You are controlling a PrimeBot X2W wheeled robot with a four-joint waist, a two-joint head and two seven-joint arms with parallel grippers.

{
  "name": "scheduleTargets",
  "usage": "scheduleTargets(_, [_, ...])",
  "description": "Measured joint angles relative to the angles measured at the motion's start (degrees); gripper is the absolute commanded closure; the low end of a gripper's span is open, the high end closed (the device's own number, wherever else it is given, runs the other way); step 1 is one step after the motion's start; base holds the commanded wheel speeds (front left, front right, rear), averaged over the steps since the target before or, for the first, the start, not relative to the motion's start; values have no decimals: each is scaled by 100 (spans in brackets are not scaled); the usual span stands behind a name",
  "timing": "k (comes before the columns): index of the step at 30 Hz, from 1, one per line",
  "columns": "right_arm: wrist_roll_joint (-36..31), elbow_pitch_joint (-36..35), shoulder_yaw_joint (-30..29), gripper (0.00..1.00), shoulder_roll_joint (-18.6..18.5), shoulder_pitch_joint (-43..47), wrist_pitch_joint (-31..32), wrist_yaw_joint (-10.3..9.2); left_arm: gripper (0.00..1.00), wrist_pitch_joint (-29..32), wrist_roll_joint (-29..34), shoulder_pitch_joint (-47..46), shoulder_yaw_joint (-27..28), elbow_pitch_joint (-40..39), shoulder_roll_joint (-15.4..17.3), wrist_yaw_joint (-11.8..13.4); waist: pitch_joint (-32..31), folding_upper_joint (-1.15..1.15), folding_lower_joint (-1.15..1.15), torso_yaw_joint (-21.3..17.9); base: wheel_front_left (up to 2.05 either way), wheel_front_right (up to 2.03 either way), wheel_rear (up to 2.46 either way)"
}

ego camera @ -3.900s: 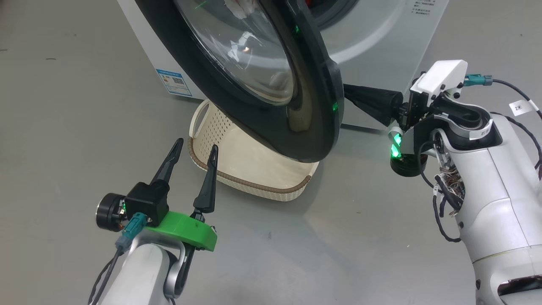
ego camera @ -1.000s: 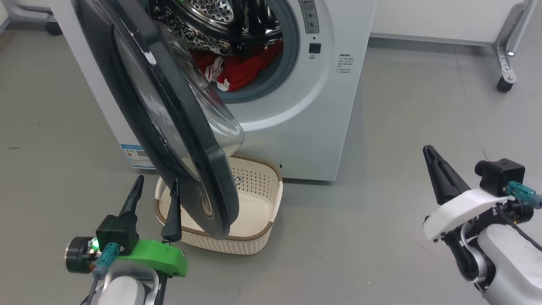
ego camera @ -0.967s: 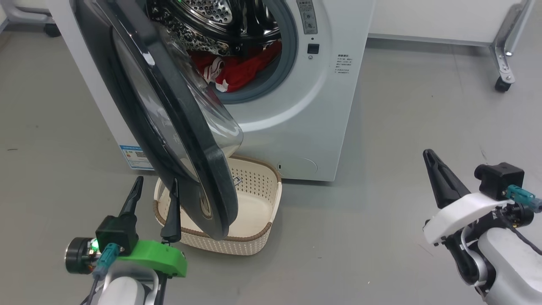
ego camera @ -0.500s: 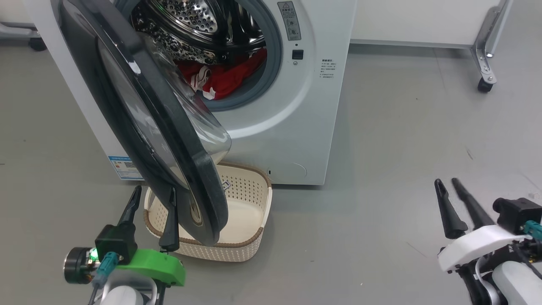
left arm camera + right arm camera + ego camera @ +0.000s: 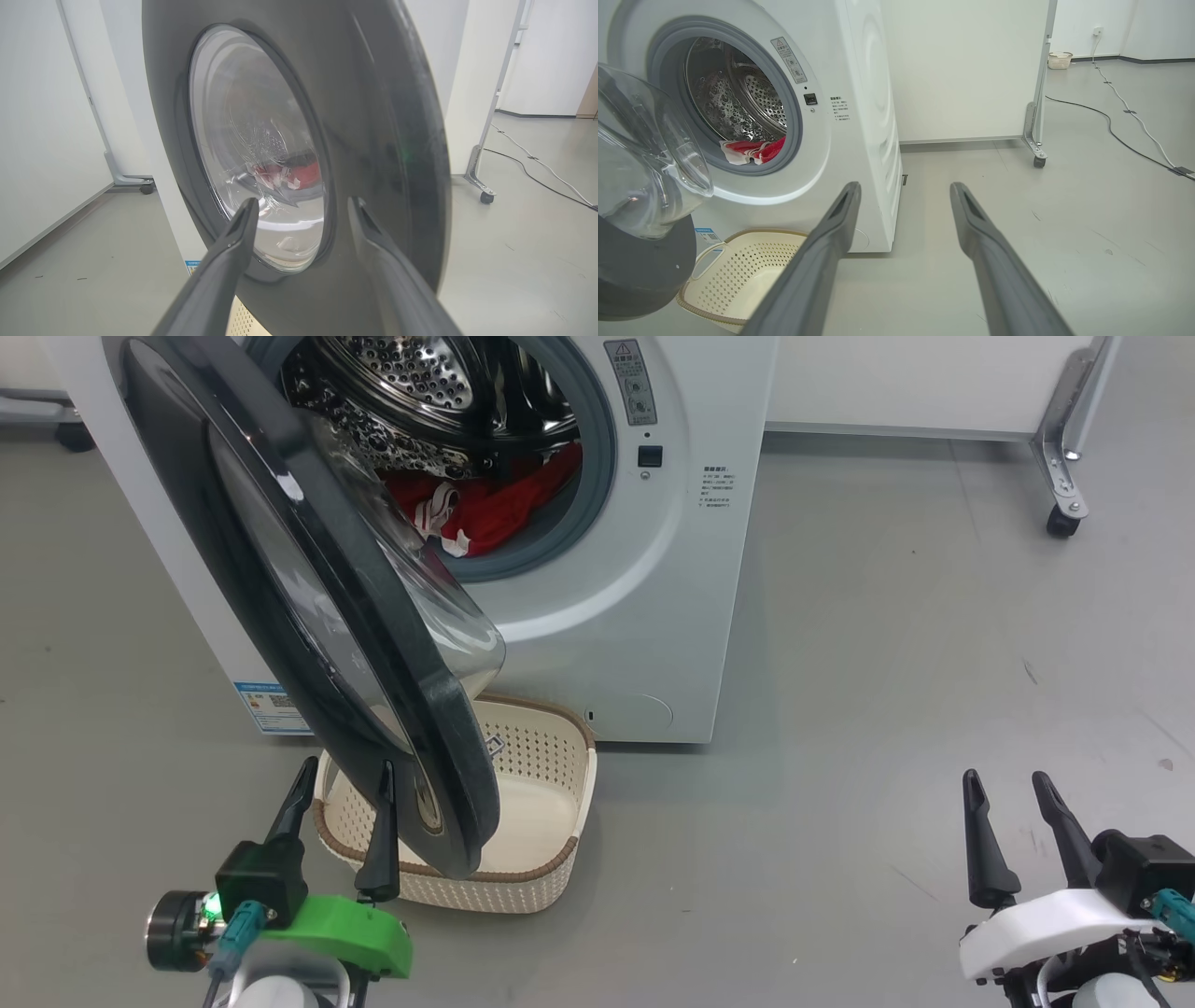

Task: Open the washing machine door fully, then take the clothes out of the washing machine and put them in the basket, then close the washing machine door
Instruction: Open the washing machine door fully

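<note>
The clothes lie red and white at the bottom of the drum of the washing machine, bunched against the grey gasket at the lower front of its opening. None hang out over the lip. The right wrist view shows the same heap low in the opening. The washing machine door stands swung out from the machine's left side, part way open, with its glass bowl facing the drum. Its lower rim hangs over the basket, which sits on the floor just before the machine's front and holds nothing.

The left gripper hovers at the basket's near edge, outside the door's face, fingers apart and empty. The right gripper is well off to the machine's right over bare floor, fingers spread on nothing.

Against the earlier frames, the right gripper's fingers were pressed together before and are now parted. Some four seconds back that gripper sat at the door's rim — it is now well clear of it. The basket was empty then too.
</note>
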Motion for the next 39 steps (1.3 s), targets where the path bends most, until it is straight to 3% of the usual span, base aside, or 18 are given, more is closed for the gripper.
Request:
scheduleTargets(15, [-475,-431,-348,0,390,474,0,0,0,0,35,30,4,7,0,-20,23,0,0,31,0,0,0])
scheduleTargets(39, [-900,-753,-385,0,545,789,0,0,0,0,38,32,10,55,0,-49,36,0,0,22,0,0,0])
